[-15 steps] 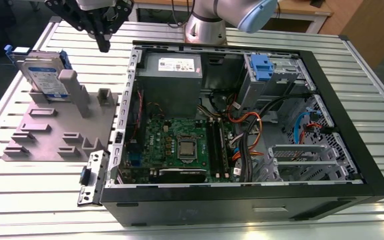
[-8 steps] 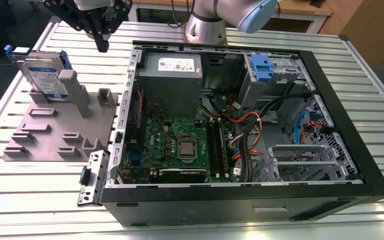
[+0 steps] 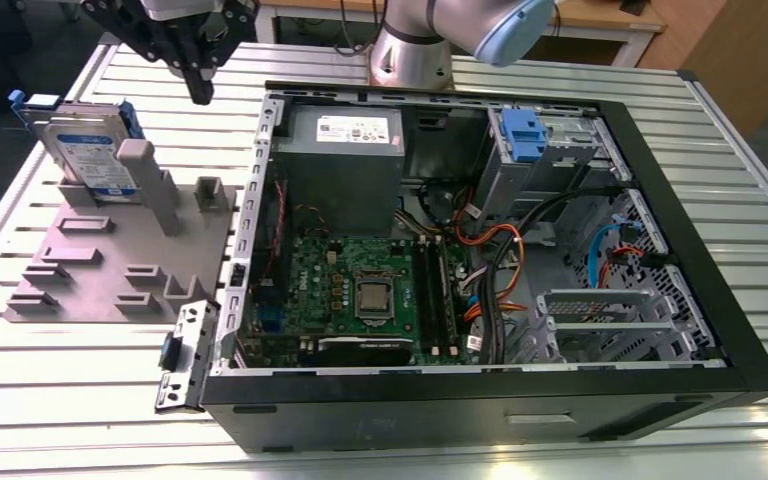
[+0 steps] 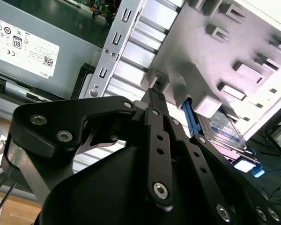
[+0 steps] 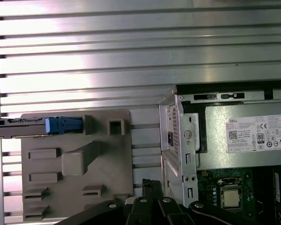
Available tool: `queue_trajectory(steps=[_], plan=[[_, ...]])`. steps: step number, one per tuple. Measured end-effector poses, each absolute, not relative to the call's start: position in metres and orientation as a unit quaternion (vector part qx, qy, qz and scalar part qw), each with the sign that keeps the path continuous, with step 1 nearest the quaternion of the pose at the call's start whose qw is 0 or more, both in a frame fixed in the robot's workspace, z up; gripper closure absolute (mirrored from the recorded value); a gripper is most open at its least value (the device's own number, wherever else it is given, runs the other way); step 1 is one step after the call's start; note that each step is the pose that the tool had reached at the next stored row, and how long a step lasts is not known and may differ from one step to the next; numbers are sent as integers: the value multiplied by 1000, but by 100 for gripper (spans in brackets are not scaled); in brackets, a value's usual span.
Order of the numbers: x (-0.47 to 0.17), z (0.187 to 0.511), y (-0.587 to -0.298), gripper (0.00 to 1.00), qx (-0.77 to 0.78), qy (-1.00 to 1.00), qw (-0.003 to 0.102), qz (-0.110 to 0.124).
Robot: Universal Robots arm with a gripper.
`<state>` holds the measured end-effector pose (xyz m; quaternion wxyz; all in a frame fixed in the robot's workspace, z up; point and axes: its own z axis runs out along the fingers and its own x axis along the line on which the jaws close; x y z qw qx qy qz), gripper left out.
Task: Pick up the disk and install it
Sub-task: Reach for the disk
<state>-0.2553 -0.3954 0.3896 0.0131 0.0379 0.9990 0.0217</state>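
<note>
The disk (image 3: 91, 150) stands on edge in the grey holder (image 3: 104, 270) at the exterior view's left. Our gripper (image 3: 200, 93) hovers just beside it, fingers seemingly closed and empty. We judge a clean grasp needs them spread and squared to its flat faces.

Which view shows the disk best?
The exterior view: the disk stands upright in the grey fixture, label visible. The first wrist view shows it edge-on; the second wrist view, partly behind the fixture.
</note>
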Motion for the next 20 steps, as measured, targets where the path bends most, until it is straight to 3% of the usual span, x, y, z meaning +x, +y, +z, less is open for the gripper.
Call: queue_trajectory(steps=[20], plan=[[-263, 390, -395, 89, 38, 999, 13, 22]])
